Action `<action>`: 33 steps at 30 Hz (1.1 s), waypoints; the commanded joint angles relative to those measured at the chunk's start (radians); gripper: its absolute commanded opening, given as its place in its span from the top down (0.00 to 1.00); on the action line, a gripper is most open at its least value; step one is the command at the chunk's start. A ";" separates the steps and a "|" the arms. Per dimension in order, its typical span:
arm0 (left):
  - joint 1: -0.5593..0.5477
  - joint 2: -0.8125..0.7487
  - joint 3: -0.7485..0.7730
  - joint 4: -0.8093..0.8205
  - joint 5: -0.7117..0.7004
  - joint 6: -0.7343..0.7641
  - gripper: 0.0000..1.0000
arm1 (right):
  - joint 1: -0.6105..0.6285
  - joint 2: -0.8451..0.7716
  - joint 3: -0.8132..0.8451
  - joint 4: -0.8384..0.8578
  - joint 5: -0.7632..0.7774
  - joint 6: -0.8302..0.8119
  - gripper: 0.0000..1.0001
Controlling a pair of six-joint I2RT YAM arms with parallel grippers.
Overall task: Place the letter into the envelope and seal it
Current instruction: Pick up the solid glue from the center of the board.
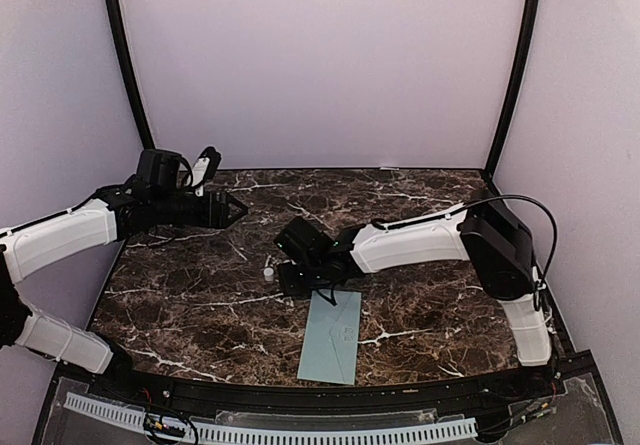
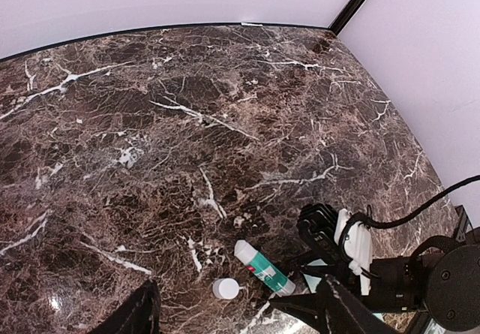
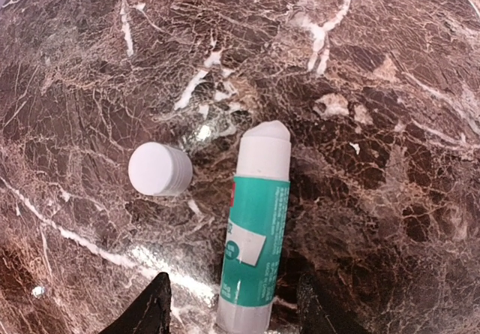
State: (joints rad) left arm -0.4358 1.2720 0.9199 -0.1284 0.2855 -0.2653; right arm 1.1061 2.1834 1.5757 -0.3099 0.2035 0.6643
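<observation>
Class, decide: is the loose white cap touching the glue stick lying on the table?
Apart. The right wrist view shows the cap standing left of the glue stick, with a strip of bare table between them.

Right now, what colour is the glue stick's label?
Teal with a white patch on the glue stick; clearest in the right wrist view.

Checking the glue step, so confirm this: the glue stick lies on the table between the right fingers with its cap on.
Wrong on the cap: it is off, standing on the table beside the glue stick, as the right wrist view shows. The stick does lie on the table between the open right fingers.
</observation>
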 commanded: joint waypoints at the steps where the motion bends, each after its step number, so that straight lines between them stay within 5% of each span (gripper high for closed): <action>1: 0.003 -0.030 -0.009 0.014 0.024 0.006 0.30 | 0.010 0.041 0.055 -0.027 0.024 -0.013 0.46; 11: 0.003 -0.037 -0.009 0.014 0.027 0.006 0.30 | 0.024 0.095 0.121 -0.079 0.069 -0.025 0.54; 24: 0.003 -0.036 -0.010 0.016 0.036 0.003 0.30 | 0.025 0.118 0.135 -0.102 0.104 0.007 0.78; 33: 0.003 -0.096 -0.040 0.058 0.008 0.005 0.31 | 0.009 -0.020 0.015 0.051 0.048 0.027 0.84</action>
State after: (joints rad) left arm -0.4358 1.2488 0.9054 -0.1219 0.3054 -0.2653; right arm 1.1213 2.2639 1.6642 -0.3523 0.2787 0.6720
